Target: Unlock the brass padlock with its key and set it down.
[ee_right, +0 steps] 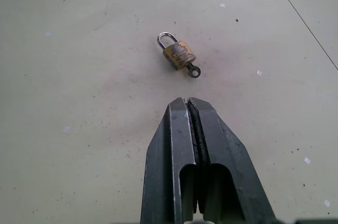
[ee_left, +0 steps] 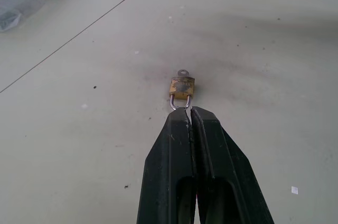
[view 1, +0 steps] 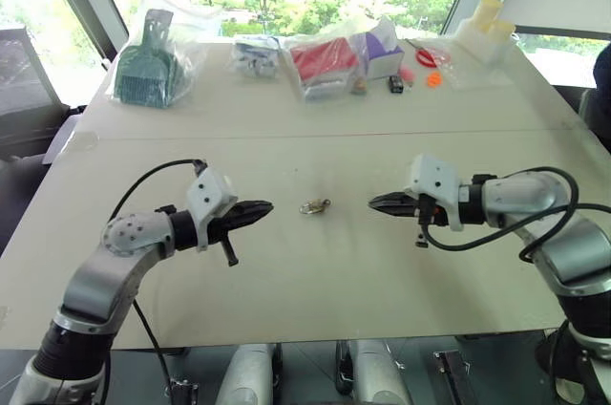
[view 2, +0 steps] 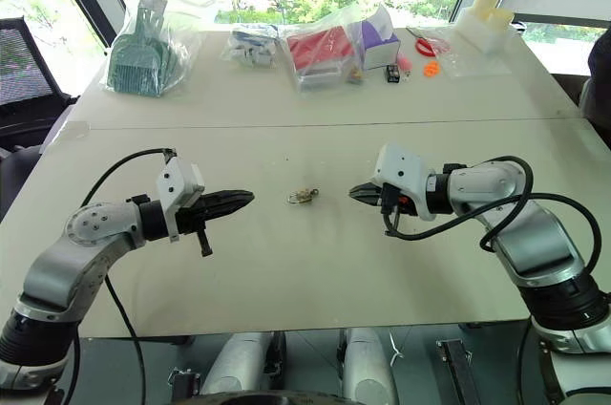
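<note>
1. Nearest you in the head views are the two arms: your left gripper (view 1: pixel 265 206) reaches in from the lower left of the frame, your right gripper (view 1: pixel 374 202) from the lower right, tips pointing toward each other across the middle.
2. Your left gripper has its fingers pressed together and carries nothing.
3. Your right gripper is likewise pinched closed and empty.
4. Look at the brass padlock (view 1: pixel 313 205): it lies flat on the pale table (view 1: pixel 315 281) at the centre of the frame, between the two tips and touching neither.
5. Your left wrist view shows its silvery shackle pointing toward the left fingertips (ee_left: pixel 179 121), just short of them.
6. You can see the key (ee_right: pixel 192 70) sticking out of the lock body's end opposite the shackle, its round bow resting on the table.
7. Along the top of the frame, well apart from the lock, sit clear plastic bags: a green dustpan (view 1: pixel 145 66) at upper left, a red item (view 1: pixel 323 58) at upper centre.
</note>
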`<control>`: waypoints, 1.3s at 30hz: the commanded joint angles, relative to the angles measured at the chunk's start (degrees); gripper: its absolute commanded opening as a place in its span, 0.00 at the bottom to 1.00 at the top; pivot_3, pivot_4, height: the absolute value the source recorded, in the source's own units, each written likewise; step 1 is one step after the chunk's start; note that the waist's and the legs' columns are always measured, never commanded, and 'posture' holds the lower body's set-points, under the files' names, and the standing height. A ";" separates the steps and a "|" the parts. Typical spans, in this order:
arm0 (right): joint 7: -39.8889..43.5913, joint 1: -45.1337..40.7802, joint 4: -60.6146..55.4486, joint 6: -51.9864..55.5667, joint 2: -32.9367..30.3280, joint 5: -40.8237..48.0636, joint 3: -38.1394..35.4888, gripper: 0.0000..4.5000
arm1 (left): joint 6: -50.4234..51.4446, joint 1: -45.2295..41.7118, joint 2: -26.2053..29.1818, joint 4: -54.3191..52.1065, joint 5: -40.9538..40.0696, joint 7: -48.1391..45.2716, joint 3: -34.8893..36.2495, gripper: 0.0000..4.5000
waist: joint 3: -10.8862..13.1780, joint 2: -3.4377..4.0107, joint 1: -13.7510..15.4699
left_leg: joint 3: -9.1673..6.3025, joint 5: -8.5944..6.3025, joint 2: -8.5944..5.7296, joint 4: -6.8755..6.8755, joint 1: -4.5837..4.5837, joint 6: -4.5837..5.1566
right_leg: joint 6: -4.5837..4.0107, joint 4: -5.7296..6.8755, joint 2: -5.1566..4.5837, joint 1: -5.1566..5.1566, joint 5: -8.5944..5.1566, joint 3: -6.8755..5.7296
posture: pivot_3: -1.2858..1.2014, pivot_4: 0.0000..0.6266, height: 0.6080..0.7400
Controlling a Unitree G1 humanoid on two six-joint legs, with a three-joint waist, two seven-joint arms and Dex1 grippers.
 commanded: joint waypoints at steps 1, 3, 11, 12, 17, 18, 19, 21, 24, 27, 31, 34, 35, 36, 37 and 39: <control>0.05 -1.09 -0.34 -0.62 0.28 0.30 -0.35 0.00 | 0.03 0.32 1.11 -1.96 -0.37 -0.22 1.10 0.02 | 0.00 0.00 -0.02 | 0.00 0.00 0.00 0.00 0.00 0.00 | 0.00 0.00 0.00 0.00 0.00 0.00 | 0.52 0.24 1.00; 0.04 -1.06 -0.29 -0.71 0.38 0.27 -0.29 0.00 | 0.65 0.33 1.65 -1.89 -0.08 -0.30 0.73 0.02 | 0.00 0.00 -0.04 | 0.00 0.00 0.00 0.00 0.00 0.00 | 0.00 0.00 0.00 0.00 0.00 0.00 | 0.52 0.24 1.00; -0.08 -1.24 0.11 -1.15 0.92 -0.08 0.29 0.00 | 2.08 1.05 2.09 -3.24 -0.56 0.09 0.58 0.02 | 0.00 0.00 -0.01 | 0.00 0.00 0.00 0.00 0.00 0.00 | 0.00 0.00 0.00 0.00 0.00 0.00 | 0.52 0.24 1.00; -0.10 -1.34 0.18 -1.18 1.01 -0.13 0.37 0.00 | 2.15 0.91 1.87 -3.31 -0.62 0.28 0.48 0.02 | 0.00 0.00 -0.02 | 0.00 0.00 0.00 0.00 0.00 0.00 | 0.00 0.00 0.00 0.00 0.00 0.00 | 0.52 0.24 1.00; -0.06 -1.41 0.24 -1.41 1.22 -0.40 0.55 0.00 | 2.09 1.03 1.38 -3.54 -0.47 0.60 0.06 0.02 | 0.00 0.00 -0.02 | 0.00 0.00 0.00 0.00 0.00 0.00 | 0.01 0.00 0.01 0.00 0.00 0.00 | 0.52 0.24 1.00; -0.09 -1.42 0.21 -1.39 1.27 -0.43 0.59 0.00 | 1.89 1.04 1.32 -3.47 -0.39 0.56 0.01 0.02 | 0.00 0.00 -0.02 | 0.00 0.00 0.00 0.00 0.00 0.00 | 0.01 0.01 0.01 0.00 0.00 0.00 | 0.52 0.24 1.00; -0.11 -1.39 0.17 -1.40 1.28 -0.46 0.62 0.00 | 1.79 0.99 1.27 -3.38 -0.33 0.59 -0.06 0.02 | 0.00 0.00 -0.01 | 0.00 0.00 0.00 0.00 0.00 0.00 | 0.01 0.00 0.01 0.00 0.00 0.00 | 0.52 0.24 1.00; -0.21 -1.30 0.01 -1.33 1.38 -0.48 0.65 0.00 | 1.66 0.76 1.14 -3.19 -0.30 0.66 -0.06 0.02 | 0.00 0.00 -0.01 | 0.00 0.00 0.00 0.00 0.00 0.00 | 0.01 0.01 0.00 0.00 0.00 0.00 | 0.52 0.24 1.00; -0.34 -1.07 -0.27 -1.25 1.50 -0.58 0.57 0.00 | 1.43 0.22 0.91 -2.74 -0.13 0.87 -0.02 0.02 | 0.00 0.00 0.00 | 0.00 0.00 0.00 0.00 0.00 0.00 | 0.01 0.00 0.01 0.00 0.00 0.00 | 0.52 0.24 1.00; -0.58 -1.01 -0.40 -1.18 1.69 -0.62 0.47 0.00 | 1.21 -0.43 0.60 -2.12 0.15 1.02 -0.07 0.02 | 0.00 0.00 -0.03 | 0.00 0.00 0.00 0.00 0.00 0.00 | 0.01 0.00 0.01 0.00 0.01 0.00 | 0.52 0.24 1.00; -0.94 -0.84 -0.57 -1.20 1.82 -0.61 0.49 0.00 | 1.01 -0.89 0.46 -1.54 0.33 1.02 -0.13 0.02 | 0.00 0.00 0.00 | 0.00 0.00 0.00 0.00 0.00 0.00 | 0.01 0.00 0.01 0.00 0.01 0.00 | 0.52 0.24 1.00; -1.21 -0.87 -0.50 -1.25 2.03 -0.65 0.57 0.00 | 1.07 -1.22 -0.19 -1.18 0.21 1.23 -0.43 0.02 | 0.00 0.00 -0.02 | 0.00 0.00 -0.01 0.00 0.00 0.00 | 0.02 0.00 0.01 0.01 0.01 0.00 | 0.52 0.24 1.00; -1.30 -0.78 -0.59 -1.25 2.07 -0.65 0.59 0.00 | 1.24 -1.37 -0.85 -1.07 0.01 1.58 -0.64 0.02 | 0.00 0.00 -0.01 | 0.00 0.00 -0.01 0.00 0.00 0.00 | 0.03 0.01 0.01 0.01 0.02 0.00 | 0.52 0.24 1.00; -1.44 -0.73 -0.62 -1.27 2.19 -0.68 0.66 0.00 | 1.25 -1.73 -2.08 -0.49 -0.24 1.99 -1.13 0.14 | 0.00 0.00 0.01 | 0.00 0.00 -0.01 0.00 0.00 0.00 | 0.04 0.01 0.01 0.01 0.03 0.00 | 0.52 0.24 1.00; -1.57 -0.68 -0.67 -1.30 2.29 -0.71 0.72 0.00 | 0.90 -2.05 -2.97 0.03 0.04 2.04 -1.95 0.21 | 0.00 0.00 0.04 | 0.00 0.00 -0.01 0.00 0.00 0.00 | 0.05 0.01 0.01 0.01 0.03 0.00 | 0.52 0.24 1.00; -1.82 -0.62 -0.72 -1.40 2.51 -0.78 0.80 0.00 | -2.13 -3.16 -4.96 2.09 3.21 2.47 -4.82 0.41 | -0.01 -0.01 0.12 | -0.01 0.00 -0.02 0.01 0.00 0.00 | 0.07 0.00 0.01 0.03 0.04 0.00 | 0.52 0.24 1.00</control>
